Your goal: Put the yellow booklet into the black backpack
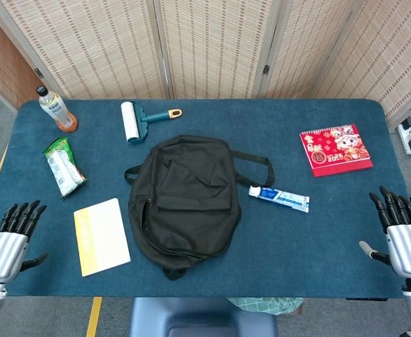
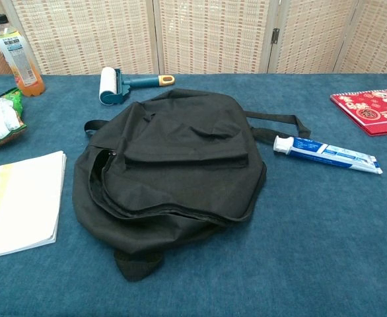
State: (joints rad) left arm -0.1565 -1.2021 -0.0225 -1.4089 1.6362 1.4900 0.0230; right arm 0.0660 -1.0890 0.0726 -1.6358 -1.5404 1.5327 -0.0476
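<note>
the yellow booklet (image 1: 102, 236) lay flat on the blue table (image 1: 318, 232), just left of the black backpack (image 1: 184, 200) — untouched. left hand (image 1: 8, 242) and right hand (image 1: 403, 237) hovered at the table's near corners, fingers spread and holding nothing — well apart from everything.

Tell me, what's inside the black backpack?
The backpack lies flat on the table, and its cloth hides whatever is inside. The booklet isn't in it: it lies on the table beside the backpack.
</note>
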